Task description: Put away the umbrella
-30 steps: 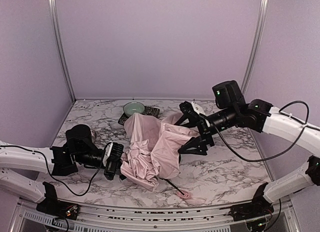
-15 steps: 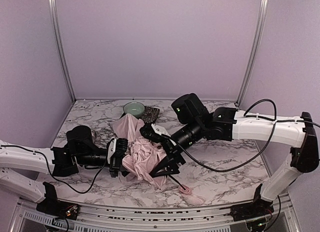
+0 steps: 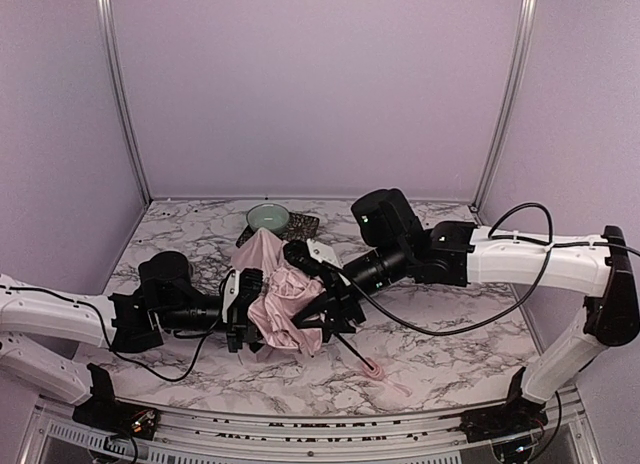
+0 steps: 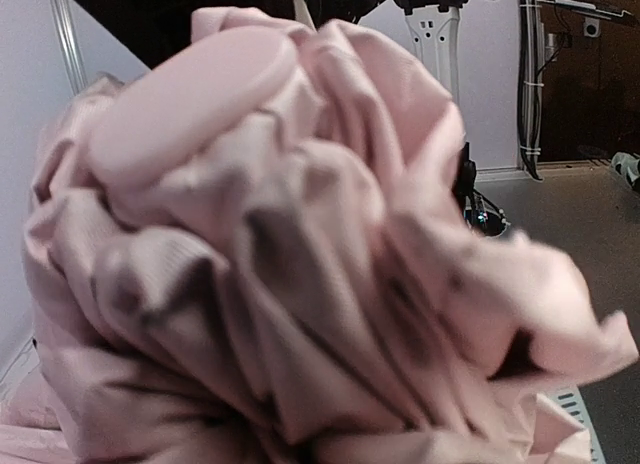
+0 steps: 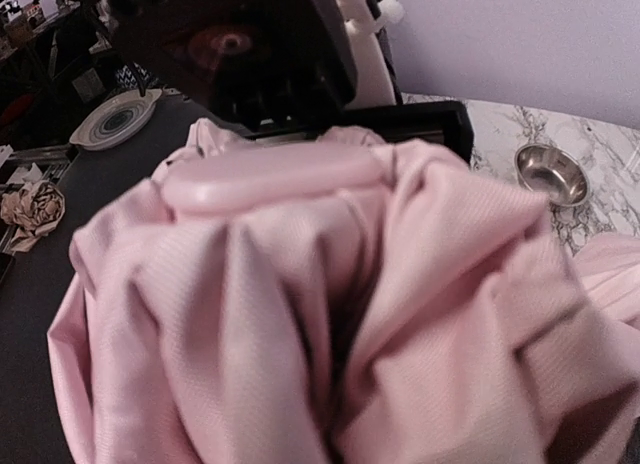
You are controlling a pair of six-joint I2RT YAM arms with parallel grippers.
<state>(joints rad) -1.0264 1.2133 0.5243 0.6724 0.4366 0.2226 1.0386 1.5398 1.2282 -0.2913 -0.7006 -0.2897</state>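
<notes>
Cloth of the umbrella (image 3: 282, 306) is hanging bunched in a pale pink heap above the bench (image 3: 450, 334), left of the middle, squeezed between the two arms. Its thin black shaft (image 3: 348, 349) is running out of the heap toward the near right and ending at the small pink handle (image 3: 374, 369). The long axis is therefore lying on a slant from far left to near right, with the handle end free of both arms.

The left jaws are pressing into the heap from its left side and the right jaws are reaching round it from the right. Both are touching cloth, and neither is clearly nearer. From above, the right jaws are looking parted, one side past the far edge of the heap and one past the near edge, but whether they are clamping cloth cannot be told. Fabric is filling both wrist views and hiding the left jaws, so their opening cannot be told either.

The left arm (image 3: 60, 319) is reaching nearly level above the bench. The right arm (image 3: 520, 259) is stretching well across from the right, its wrist angling down. A green bowl (image 3: 268, 217) is standing just behind the heap.
</notes>
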